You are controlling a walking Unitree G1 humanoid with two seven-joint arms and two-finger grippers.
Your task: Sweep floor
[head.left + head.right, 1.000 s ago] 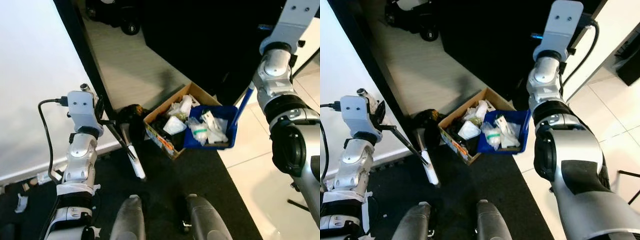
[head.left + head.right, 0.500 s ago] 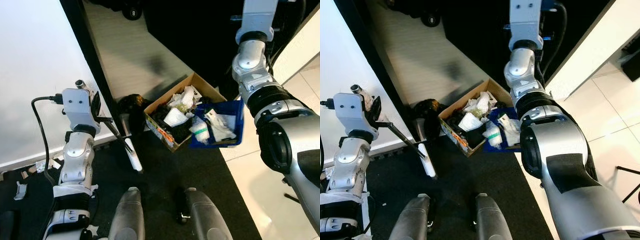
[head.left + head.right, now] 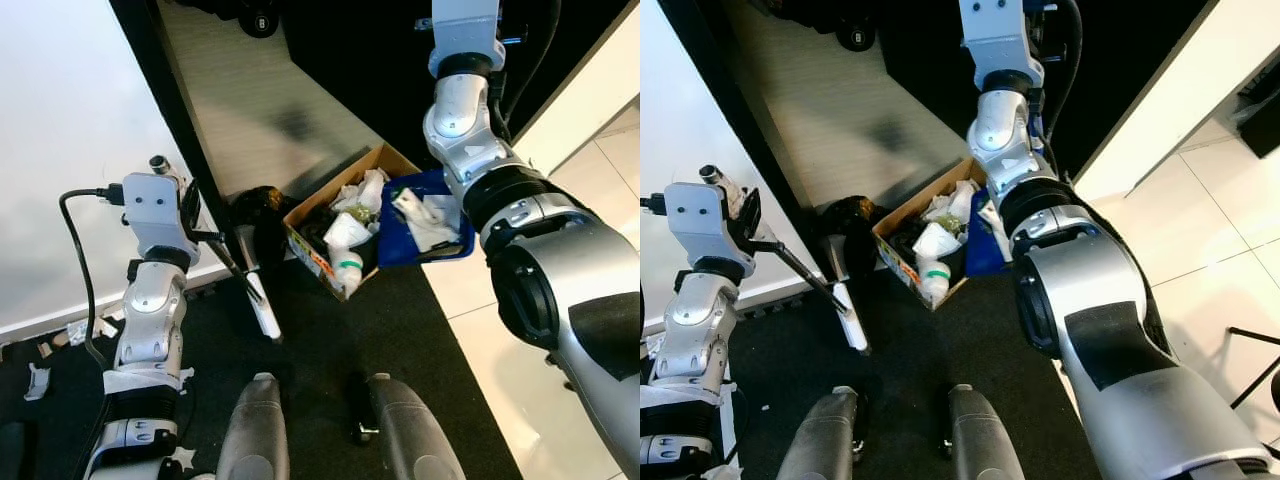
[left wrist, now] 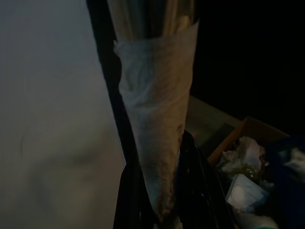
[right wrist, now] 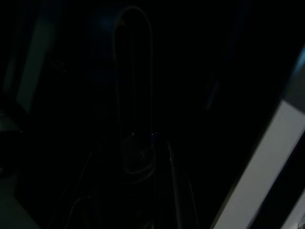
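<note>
Nearest, the robot's two feet [image 3: 262, 430] stand on a dark mat [image 3: 330, 340]. At near left, the left gripper [image 3: 205, 236] holds a broom [image 3: 262, 312] whose handle slants down to the mat. The left wrist view adds the handle's white wrapping close up. Farther right, a blue dustpan [image 3: 432, 222] tilts over a cardboard box [image 3: 335, 225] of crumpled waste. The right arm [image 3: 465, 110] rises above it, its gripper lost against the dark background; the right wrist view is too dark to tell its state.
</note>
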